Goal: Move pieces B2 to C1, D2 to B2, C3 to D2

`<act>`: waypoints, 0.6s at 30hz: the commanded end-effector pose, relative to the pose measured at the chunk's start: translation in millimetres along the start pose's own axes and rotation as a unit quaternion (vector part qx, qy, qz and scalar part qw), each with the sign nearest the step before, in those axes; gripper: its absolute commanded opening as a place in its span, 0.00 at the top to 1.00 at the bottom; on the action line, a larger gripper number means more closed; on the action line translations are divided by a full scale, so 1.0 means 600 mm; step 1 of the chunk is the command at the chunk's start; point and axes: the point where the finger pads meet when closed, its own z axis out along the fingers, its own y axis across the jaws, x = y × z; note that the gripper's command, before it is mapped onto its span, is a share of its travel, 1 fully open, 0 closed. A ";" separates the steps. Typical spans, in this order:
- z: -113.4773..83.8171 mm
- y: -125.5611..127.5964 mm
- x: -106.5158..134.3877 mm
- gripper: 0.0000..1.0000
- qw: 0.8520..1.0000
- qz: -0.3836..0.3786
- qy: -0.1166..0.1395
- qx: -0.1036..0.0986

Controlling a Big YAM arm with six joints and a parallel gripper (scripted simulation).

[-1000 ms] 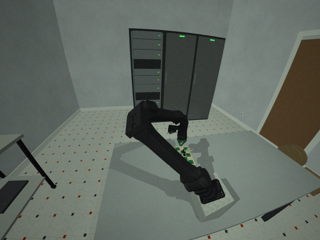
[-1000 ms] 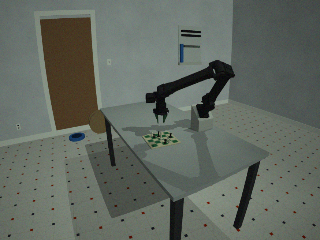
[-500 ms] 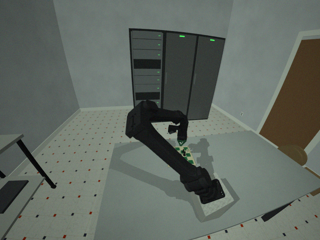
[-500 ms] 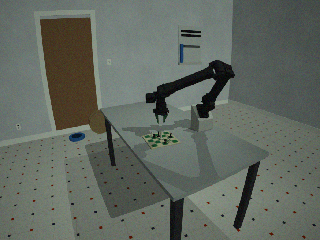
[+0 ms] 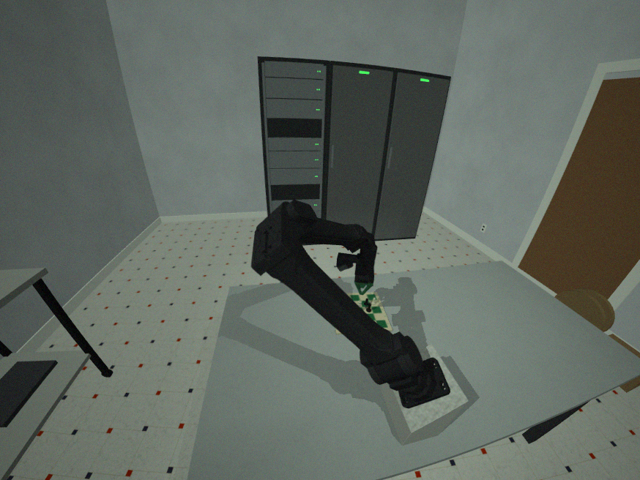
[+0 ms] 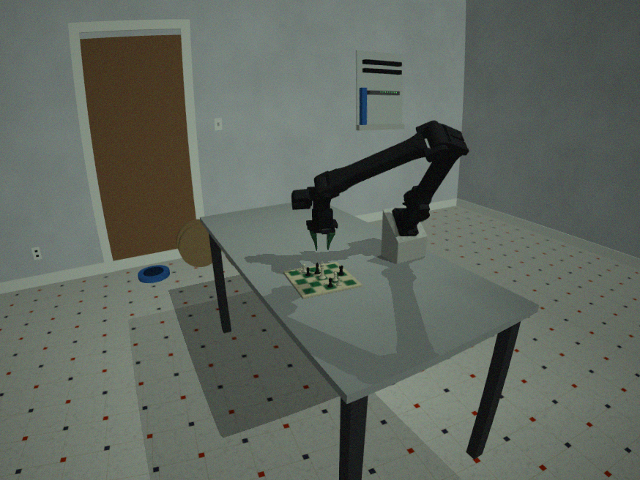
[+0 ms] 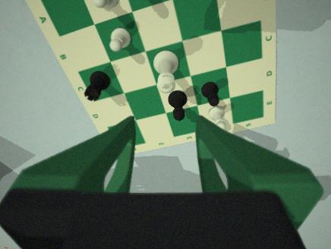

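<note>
The upper wrist view cut off a white piece; the arm partly hid the chessboard from above; the jaws stood apart.

Server room with rack cabinets.

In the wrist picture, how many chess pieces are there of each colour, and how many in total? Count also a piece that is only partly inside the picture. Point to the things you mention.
White pieces (image 6: 321, 276) (image 7: 165, 62): 4, one cut off by the top edge
Black pieces (image 5: 367, 306) (image 6: 340, 271) (image 7: 177, 99): 3
Total: 7
</note>
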 end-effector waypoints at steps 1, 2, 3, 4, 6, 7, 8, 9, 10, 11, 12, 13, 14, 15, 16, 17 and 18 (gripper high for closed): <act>0.019 -0.003 -0.003 0.61 1.000 0.002 -0.001 -0.003; 0.022 -0.003 -0.003 0.61 1.000 0.002 -0.001 -0.003; 0.023 -0.005 -0.005 0.61 1.000 0.000 -0.001 -0.001; 0.025 -0.006 -0.005 0.61 1.000 0.000 -0.001 -0.001; 0.032 -0.002 -0.003 0.61 1.000 0.002 -0.001 -0.003; 0.035 -0.002 -0.003 0.61 1.000 0.002 -0.001 -0.003; 0.038 -0.002 -0.003 0.61 1.000 0.002 -0.001 -0.003; 0.040 -0.003 -0.003 0.61 1.000 0.001 -0.001 -0.003; 0.040 -0.003 -0.003 0.61 1.000 0.001 -0.001 -0.003; 0.040 -0.003 -0.003 0.61 1.000 0.001 -0.001 -0.003; 0.035 -0.019 -0.012 0.61 1.000 -0.006 -0.001 0.005; 0.040 -0.013 -0.008 0.61 1.000 -0.003 -0.001 0.002; 0.046 -0.006 -0.004 0.61 1.000 0.000 -0.001 -0.001; 0.050 -0.002 -0.002 0.61 1.000 0.002 0.000 -0.003; 0.052 -0.002 -0.002 0.61 1.000 0.002 -0.001 -0.003; 0.054 -0.002 -0.002 0.61 1.000 0.002 -0.001 -0.003; 0.056 -0.002 -0.002 0.61 1.000 0.002 -0.001 -0.003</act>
